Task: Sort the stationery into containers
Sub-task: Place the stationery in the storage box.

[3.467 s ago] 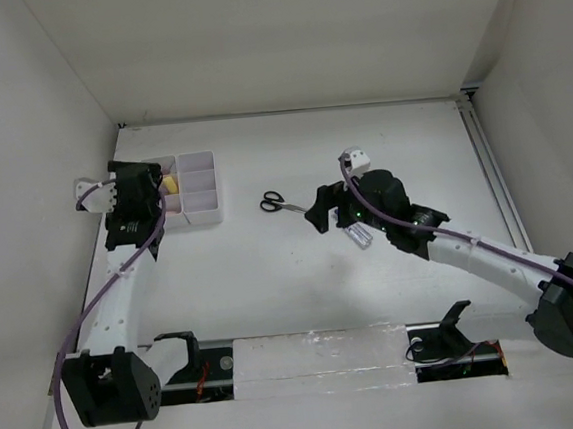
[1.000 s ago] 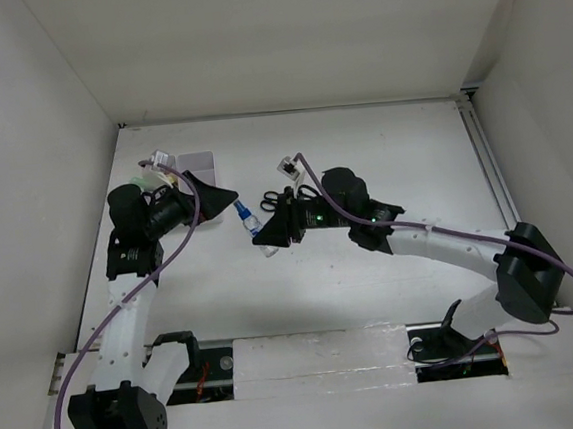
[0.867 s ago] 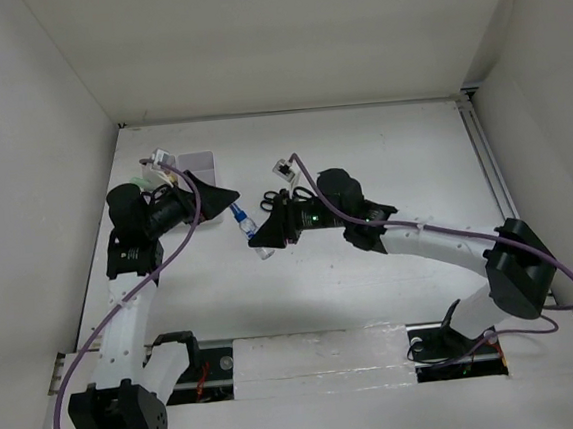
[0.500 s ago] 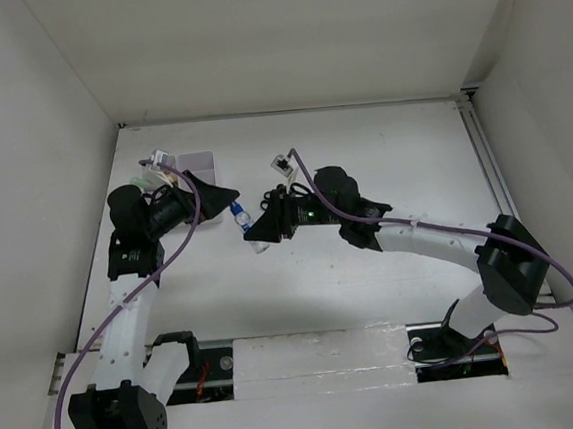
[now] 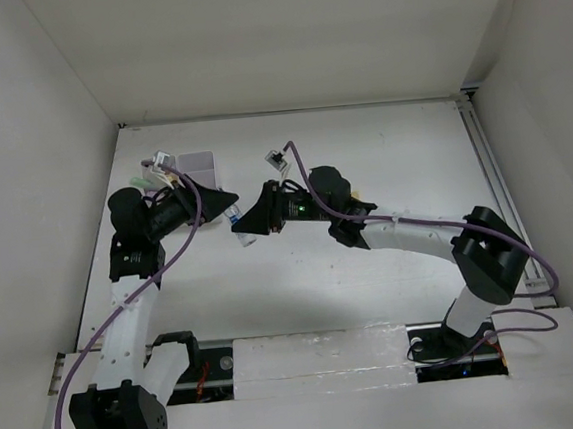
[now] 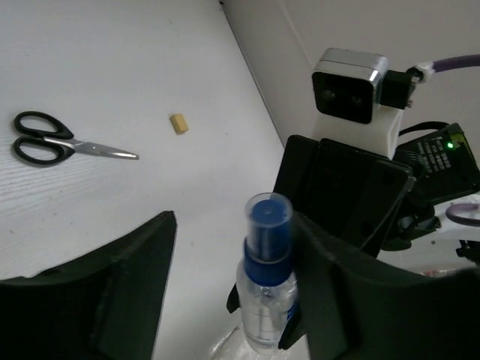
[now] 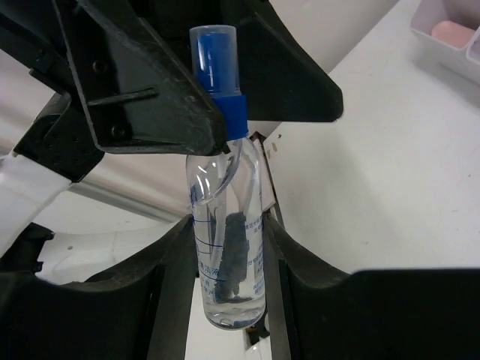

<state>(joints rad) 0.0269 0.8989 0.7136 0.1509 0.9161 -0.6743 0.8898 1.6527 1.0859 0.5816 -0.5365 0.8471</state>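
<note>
White table (image 5: 382,156) between pale walls: over it the right gripper (image 7: 225,259) clamps the body of a clear plastic tube with a blue cap (image 7: 223,217). The left gripper (image 6: 232,240) is spread, its fingers flanking the cap. This looks like a handover; next, the left should clench before the right releases.

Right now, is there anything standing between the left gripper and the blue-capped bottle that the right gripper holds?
Nothing visible does. The blue-capped bottle, clamped in the right gripper, has its cap between the open fingers of the left gripper, close beside one finger and apart from the other.
</note>
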